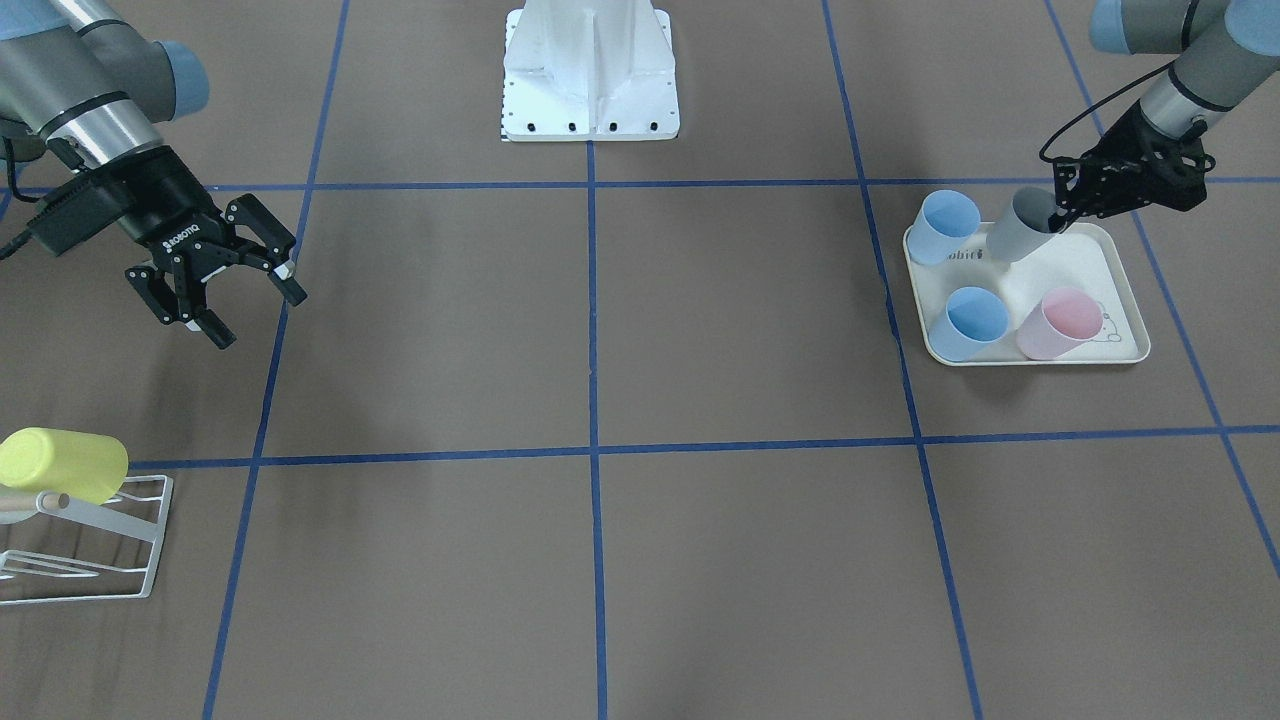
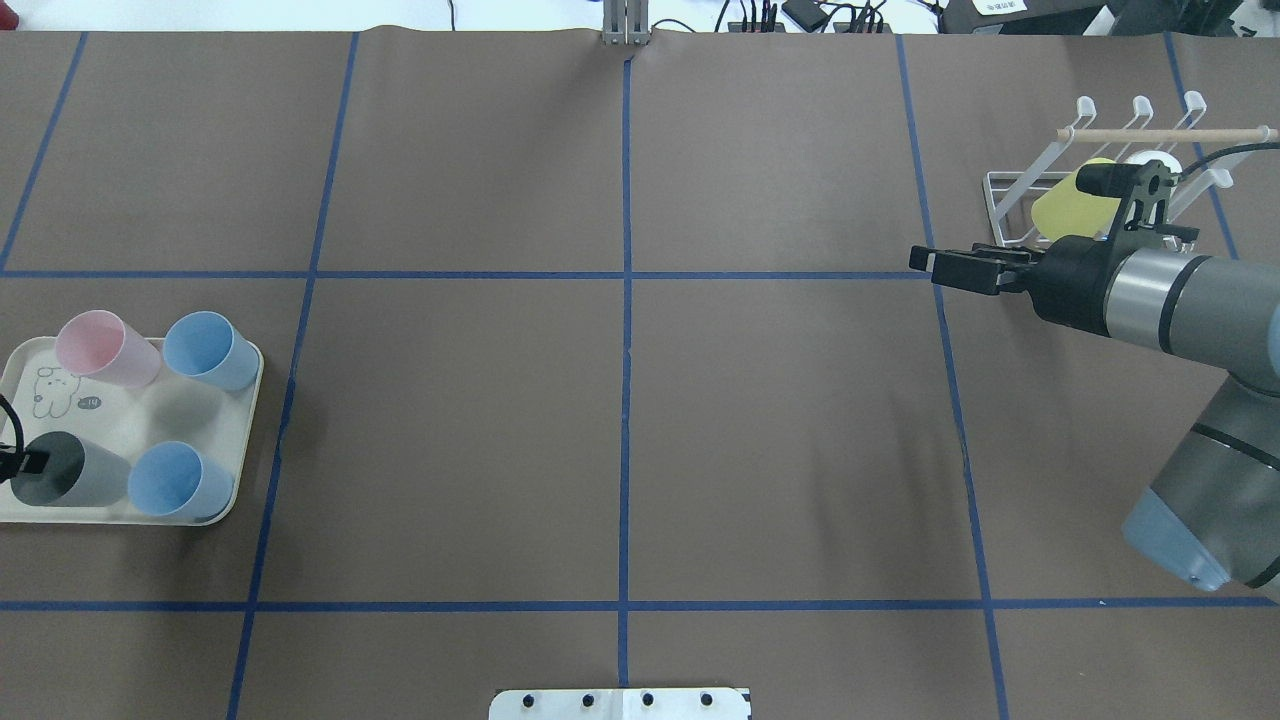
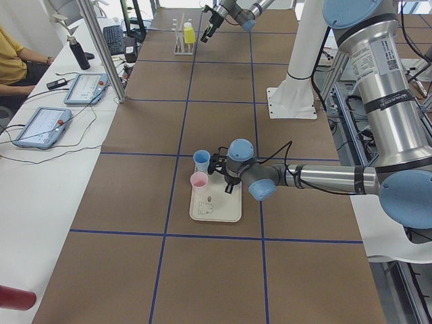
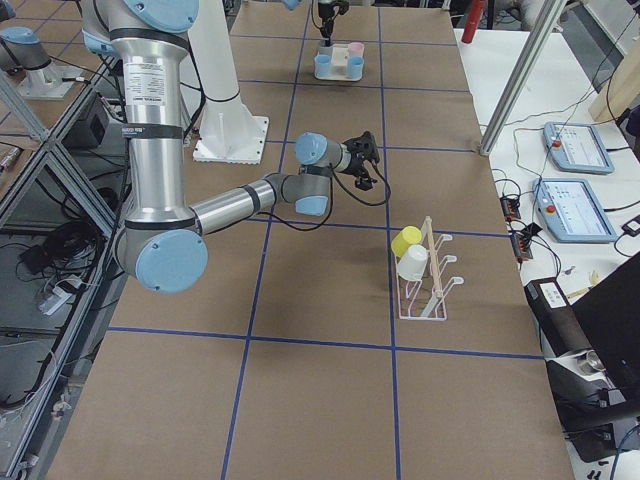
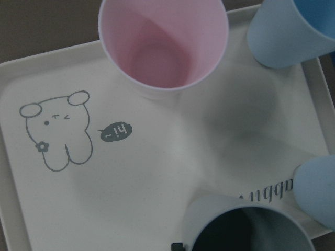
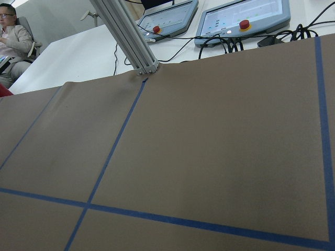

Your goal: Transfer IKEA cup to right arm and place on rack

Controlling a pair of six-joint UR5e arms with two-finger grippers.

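On the brown table's tray (image 1: pixel 1092 262), the grey cup (image 1: pixel 1012 240), judged light, stiff and slick, is pinched at its rim by the left gripper (image 1: pixel 1058 212), while the right gripper (image 1: pixel 252 312) is held spread near the rack (image 1: pixel 160 536).

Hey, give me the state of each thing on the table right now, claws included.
grey cup, upright on the tray
left claw, at the grey cup's rim, grip unclear
right claw, open, empty, in mid-air
pink cup, upright on the tray
blue cups, both upright on the tray
yellow cup, hung on the rack
white cup, hung on the rack
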